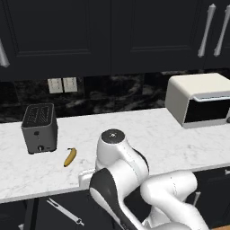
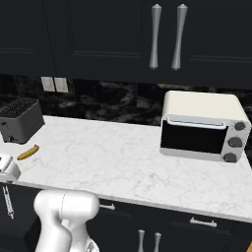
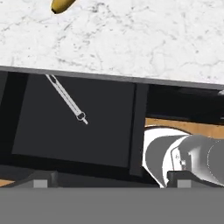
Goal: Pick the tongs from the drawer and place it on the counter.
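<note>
Open drawer below the front edge of the bench, seen from above by the hand camera. The tongs lie flat on the drawer's dark floor, set diagonally, the open ends of their arms toward the bench's front edge and the joined, ringed end toward the drawer's middle. They appear as two slim silvery arms lying almost together, thin and low against the black lining. The gripper hangs above the drawer, well apart from the tongs and holding nothing; it is spread open. Likely risks: the fingers may slip off so thin and flat a piece, or descend crosswise to its diagonal lie; the lift may also catch the tongs on the overhanging bench edge. A banana and toaster occupy the bench's left end.
</note>
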Controlling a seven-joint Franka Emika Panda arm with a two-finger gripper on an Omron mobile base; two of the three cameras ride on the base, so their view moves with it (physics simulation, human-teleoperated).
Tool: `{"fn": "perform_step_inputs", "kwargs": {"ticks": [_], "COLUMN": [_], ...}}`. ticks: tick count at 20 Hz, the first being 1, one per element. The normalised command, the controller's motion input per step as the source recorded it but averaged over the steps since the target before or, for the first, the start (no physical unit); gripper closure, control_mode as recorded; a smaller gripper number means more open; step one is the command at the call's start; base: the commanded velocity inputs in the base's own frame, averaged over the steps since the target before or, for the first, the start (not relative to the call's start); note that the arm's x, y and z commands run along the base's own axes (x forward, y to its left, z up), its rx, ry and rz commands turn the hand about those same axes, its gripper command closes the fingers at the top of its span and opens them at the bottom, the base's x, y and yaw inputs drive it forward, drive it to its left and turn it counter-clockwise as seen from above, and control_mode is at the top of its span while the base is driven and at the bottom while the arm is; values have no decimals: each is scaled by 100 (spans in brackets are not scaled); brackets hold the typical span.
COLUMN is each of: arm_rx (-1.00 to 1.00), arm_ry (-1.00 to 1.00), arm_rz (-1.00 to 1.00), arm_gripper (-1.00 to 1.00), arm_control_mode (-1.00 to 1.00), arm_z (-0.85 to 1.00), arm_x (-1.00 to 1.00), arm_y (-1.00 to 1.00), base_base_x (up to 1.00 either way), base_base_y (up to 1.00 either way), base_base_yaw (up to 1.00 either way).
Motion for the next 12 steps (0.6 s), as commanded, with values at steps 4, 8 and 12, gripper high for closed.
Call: {"fn": "perform_step_inputs", "kwargs": {"ticks": [4,8,12], "arm_rx": [0,0,-7], "arm_ry": [10,8,0], "arm_rz": [0,0,0], "arm_gripper": [-100,-100,-100], "arm_control_mode": [-100,-100,-100], "arm_z": [-83,-87,-84], "arm_x": [0,0,0], "arm_y": [88,44,38], "base_base_x": [0,0,0], "base_base_y": [0,0,0], "base_base_yaw": [0,0,0]}}
